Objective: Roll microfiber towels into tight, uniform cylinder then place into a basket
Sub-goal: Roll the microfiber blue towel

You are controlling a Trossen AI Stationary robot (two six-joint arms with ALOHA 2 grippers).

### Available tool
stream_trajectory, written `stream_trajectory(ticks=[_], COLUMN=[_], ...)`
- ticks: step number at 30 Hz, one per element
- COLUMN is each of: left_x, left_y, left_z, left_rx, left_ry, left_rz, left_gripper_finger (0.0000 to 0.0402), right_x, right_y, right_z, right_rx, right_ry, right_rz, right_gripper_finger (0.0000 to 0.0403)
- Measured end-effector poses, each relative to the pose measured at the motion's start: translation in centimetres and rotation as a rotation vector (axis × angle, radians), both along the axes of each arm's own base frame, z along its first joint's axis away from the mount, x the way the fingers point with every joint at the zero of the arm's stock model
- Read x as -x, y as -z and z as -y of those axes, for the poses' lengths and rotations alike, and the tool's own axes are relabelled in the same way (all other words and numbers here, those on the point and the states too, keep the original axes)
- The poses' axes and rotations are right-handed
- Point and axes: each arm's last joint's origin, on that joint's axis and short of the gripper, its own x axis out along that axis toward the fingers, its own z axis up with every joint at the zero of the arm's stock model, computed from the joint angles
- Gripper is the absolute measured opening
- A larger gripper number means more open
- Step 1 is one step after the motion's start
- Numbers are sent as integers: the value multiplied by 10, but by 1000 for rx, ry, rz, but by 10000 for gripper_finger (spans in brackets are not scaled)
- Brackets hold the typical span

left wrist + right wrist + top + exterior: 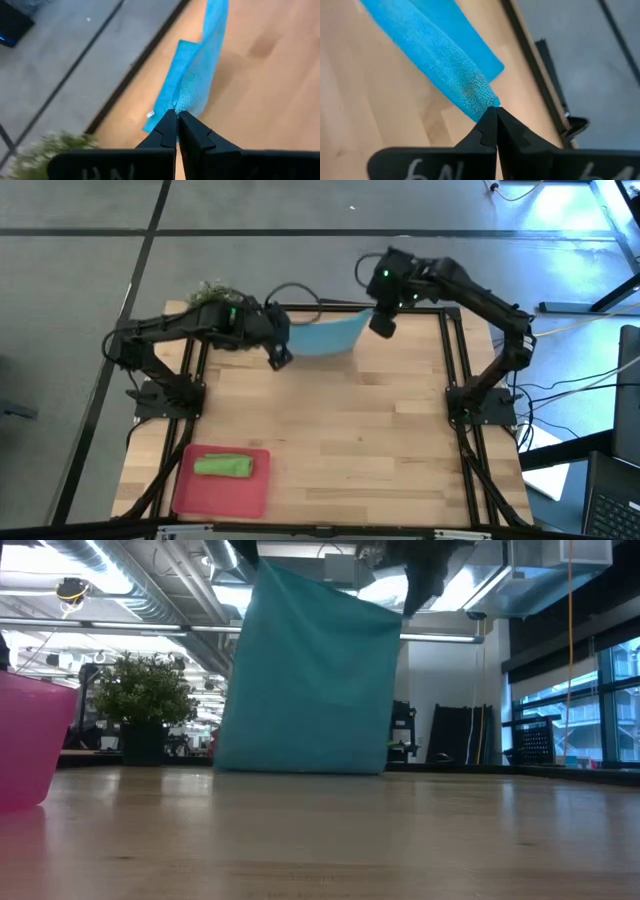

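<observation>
The light blue towel point(328, 335) hangs spread between my two grippers above the table's far edge; in the low view point(310, 680) it hangs as a flat sheet with its lower edge at or close to the tabletop. My left gripper point(281, 358) is shut on its left top corner. My right gripper point(383, 323) is shut on its right top corner. The lime green towel point(223, 466) lies rolled up in the pinkish-red basket point(190, 498) at the near left. My left gripper pinches the towel's upper corner point(176, 106) between its two fingertips, from above, pointing down. The towel hangs below it. My right gripper pinches the towel's other upper corner point(487, 100) between its fingertips, from above. The top edge between the two grippers runs nearly taut.
A small green bushy plant point(212, 293) stands at the table's far left corner, behind my left arm. The basket's wall point(30, 740) shows at the left of the low view. Bare wood point(340, 420) lies in the table's middle and near right.
</observation>
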Motion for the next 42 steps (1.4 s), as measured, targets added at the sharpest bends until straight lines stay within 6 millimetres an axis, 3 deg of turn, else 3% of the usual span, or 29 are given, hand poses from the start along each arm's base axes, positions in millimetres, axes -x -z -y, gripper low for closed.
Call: stream_trajectory(ticks=[5, 12, 22, 32, 42], left_x=[-6, -15, -24, -18, -13], left_y=[18, 60, 112, 139, 169], left_z=[24, 54, 91, 89, 62], left_rx=[115, 289, 517, 519, 486], left_ry=[4, -29, -89, -179, -292], left_rz=[13, 7, 69, 10, -63], left_gripper_finger=[0, 0, 0, 0, 0], right_x=[2, 12, 6, 1, -8], right_y=[32, 77, 146, 166, 184], right_z=[-20, -51, -80, -73, -58], right_rx=[-55, -139, -310, -247, -118], right_ry=[1, 2, -106, -160, -202], right_rz=[-35, -61, -46, 54, 237], right_gripper_finger=[0, 0, 0, 0, 0])
